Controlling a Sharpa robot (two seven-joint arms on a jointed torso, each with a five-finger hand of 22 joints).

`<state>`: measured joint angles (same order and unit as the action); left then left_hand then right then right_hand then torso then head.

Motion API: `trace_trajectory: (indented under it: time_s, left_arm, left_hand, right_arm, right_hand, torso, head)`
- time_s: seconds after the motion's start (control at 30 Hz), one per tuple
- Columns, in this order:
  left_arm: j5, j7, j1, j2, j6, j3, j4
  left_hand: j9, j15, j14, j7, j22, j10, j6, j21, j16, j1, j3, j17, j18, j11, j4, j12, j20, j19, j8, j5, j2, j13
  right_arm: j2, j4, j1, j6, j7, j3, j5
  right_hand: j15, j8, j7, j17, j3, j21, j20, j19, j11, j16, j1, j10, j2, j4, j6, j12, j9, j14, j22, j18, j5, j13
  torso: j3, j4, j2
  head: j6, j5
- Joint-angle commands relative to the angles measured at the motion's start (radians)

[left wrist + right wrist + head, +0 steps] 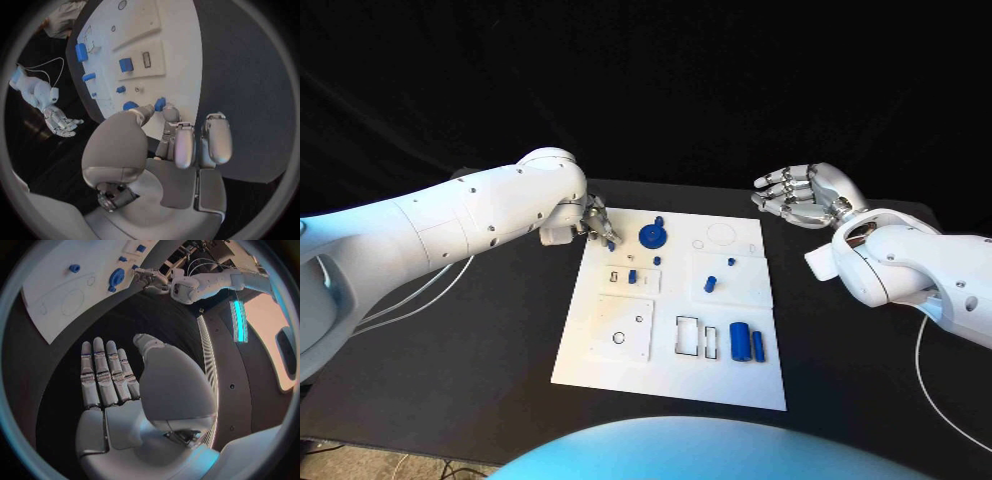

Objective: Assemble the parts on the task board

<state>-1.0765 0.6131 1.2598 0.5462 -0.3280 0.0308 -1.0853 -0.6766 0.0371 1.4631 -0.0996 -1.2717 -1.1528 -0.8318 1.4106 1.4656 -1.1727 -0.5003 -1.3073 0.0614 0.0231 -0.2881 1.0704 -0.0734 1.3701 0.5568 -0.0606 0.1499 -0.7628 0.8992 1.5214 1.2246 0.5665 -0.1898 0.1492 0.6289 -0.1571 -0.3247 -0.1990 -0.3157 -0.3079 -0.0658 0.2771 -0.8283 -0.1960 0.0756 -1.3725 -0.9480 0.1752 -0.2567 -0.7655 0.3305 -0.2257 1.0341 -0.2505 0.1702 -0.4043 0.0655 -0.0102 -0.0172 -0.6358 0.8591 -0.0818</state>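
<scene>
Several small blue parts sit on the board [603,362], a flat white matte rectangular plate lying mid-table on the black table [473,400], its surface marked with thin outlined squares, rectangles and circles and carrying slightly raised white tiles; toward 12 o'clock on the board lies a round blue disc [653,236] with a small knob at its side, and near it a faint circle outline [721,233]; at the centre, a short blue peg [633,276] stands in a small framed tile and a stubby blue block [711,283] rests on the tile to its 3 o'clock; toward 5 o'clock two smooth blue cylinders [740,341] lie side by side, one thicker, one slimmer, beside two black-edged rectangular slots [689,337]. Left hand [593,222], silver metal with rounded segmented fingers, hangs over the board's 11 o'clock corner; in the left wrist view its thumb and a fingertip [167,113] close together on a small blue piece [160,104], the remaining fingers curled in toward the palm. Right hand [800,195] hovers off the board at about 2 o'clock, above the table; its palm is bare and its fingers [103,372] stretch out straight, close beside one another, the thumb set apart, holding nothing.
</scene>
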Motion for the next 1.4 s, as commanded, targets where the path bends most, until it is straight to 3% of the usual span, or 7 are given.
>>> trace_trajectory:
  time_s: [0.03,0.23,0.3,0.47,0.77,1.1,1.4]
  left_arm:
    - [0.008,-0.01,0.0,-0.003,-0.016,0.0,-0.002]
    - [0.025,-0.018,0.0,-0.001,0.009,0.0,-0.003]
    - [0.037,-0.022,0.0,0.001,0.024,0.0,-0.004]
    - [0.08,-0.036,0.0,0.011,0.063,0.0,-0.013]
    - [0.139,-0.039,0.0,0.066,0.087,-0.001,-0.076]
    - [0.168,-0.028,-0.001,0.167,0.112,-0.003,-0.231]
    - [0.114,-0.048,-0.023,0.215,0.179,-0.002,-0.329]
  left_hand:
    - [0.001,0.001,0.056,0.0,-0.002,-0.01,-0.007,-0.001,0.0,-0.013,-0.009,-0.095,0.01,0.0,0.001,0.007,-0.001,0.001,0.007,0.004,-0.002,-0.002]
    - [-0.022,0.018,0.059,0.023,-0.009,-0.026,-0.024,0.003,0.004,-0.118,-0.113,-0.1,0.008,-0.02,0.034,0.014,0.013,0.006,0.057,0.005,-0.023,-0.006]
    - [-0.053,0.023,0.06,0.029,-0.015,-0.04,-0.015,0.006,0.005,-0.144,-0.178,-0.102,0.007,-0.026,0.055,0.019,0.02,0.01,0.095,0.004,-0.019,-0.011]
    - [-0.104,0.025,0.062,0.03,-0.019,-0.054,0.01,0.007,0.007,-0.139,-0.279,-0.104,0.006,-0.029,0.085,0.023,0.023,0.012,0.154,0.004,-0.003,-0.012]
    - [-0.12,0.025,0.061,0.031,-0.02,-0.06,0.018,0.008,0.006,-0.127,-0.312,-0.104,0.006,-0.028,0.098,0.03,0.023,0.013,0.176,0.005,0.006,-0.019]
    - [-0.129,0.027,0.064,0.034,-0.027,-0.075,0.018,0.011,0.01,-0.113,-0.331,-0.109,0.005,-0.031,0.103,0.048,0.024,0.018,0.193,0.004,0.015,-0.039]
    - [-0.136,0.035,0.066,0.043,-0.054,-0.115,0.011,0.027,0.013,-0.087,-0.403,-0.114,-0.002,-0.04,0.125,0.095,0.031,0.037,0.229,0.002,0.046,-0.098]
  right_arm:
    - [-0.001,0.001,-0.001,-0.015,-0.006,0.0,0.005]
    - [0.0,0.0,-0.001,-0.015,-0.006,0.0,0.005]
    - [0.0,0.0,-0.001,-0.015,-0.006,0.0,0.005]
    - [0.0,-0.001,-0.001,-0.016,-0.005,0.0,0.005]
    - [0.005,-0.001,-0.001,-0.018,-0.003,0.0,0.005]
    - [0.008,0.0,-0.001,-0.017,-0.002,0.0,0.005]
    - [0.009,0.0,-0.001,-0.017,-0.002,0.0,0.005]
  right_hand:
    - [0.004,-0.004,-0.057,0.001,-0.004,0.0,-0.002,-0.004,0.005,-0.001,0.006,0.0,-0.001,0.005,0.003,-0.006,0.001,0.002,0.001,0.014,0.0,-0.001]
    - [0.004,-0.004,-0.057,0.001,-0.004,0.0,-0.002,-0.004,0.005,-0.001,0.006,0.0,-0.001,0.005,0.003,-0.006,0.001,0.002,0.001,0.014,0.0,-0.001]
    - [0.004,-0.004,-0.057,0.001,-0.004,0.0,-0.002,-0.004,0.005,-0.001,0.006,0.0,-0.001,0.005,0.003,-0.006,0.001,0.002,0.001,0.014,0.0,-0.001]
    - [0.004,-0.004,-0.057,0.001,-0.004,0.0,-0.002,-0.004,0.005,-0.001,0.006,0.0,-0.001,0.005,0.003,-0.006,0.001,0.002,0.001,0.014,0.0,-0.001]
    - [0.004,-0.005,-0.057,0.003,-0.005,0.0,-0.002,-0.005,0.005,-0.001,0.006,-0.001,-0.002,0.005,0.003,-0.007,0.001,0.002,0.003,0.014,-0.001,-0.001]
    - [0.004,-0.005,-0.057,0.003,-0.005,0.0,-0.002,-0.005,0.005,-0.001,0.006,-0.001,-0.002,0.005,0.003,-0.007,0.001,0.002,0.003,0.014,-0.001,-0.001]
    - [0.004,-0.005,-0.057,0.004,-0.006,0.0,-0.002,-0.006,0.005,-0.001,0.006,-0.001,-0.002,0.005,0.003,-0.007,0.002,0.002,0.004,0.014,-0.002,-0.001]
  torso:
    - [0.0,-0.0004,0.0]
    - [0.0005,0.0011,0.0]
    - [0.0005,0.0009,0.0]
    - [0.0012,0.0011,0.001]
    - [0.0023,-0.0004,0.002]
    - [0.0016,-0.0029,0.003]
    - [0.0001,-0.0035,0.004]
  head:
    - [0.001,0.0]
    - [0.0,0.0]
    - [0.0,0.0]
    - [0.0,0.001]
    - [0.0,0.003]
    - [-0.001,-0.002]
    - [-0.002,-0.007]
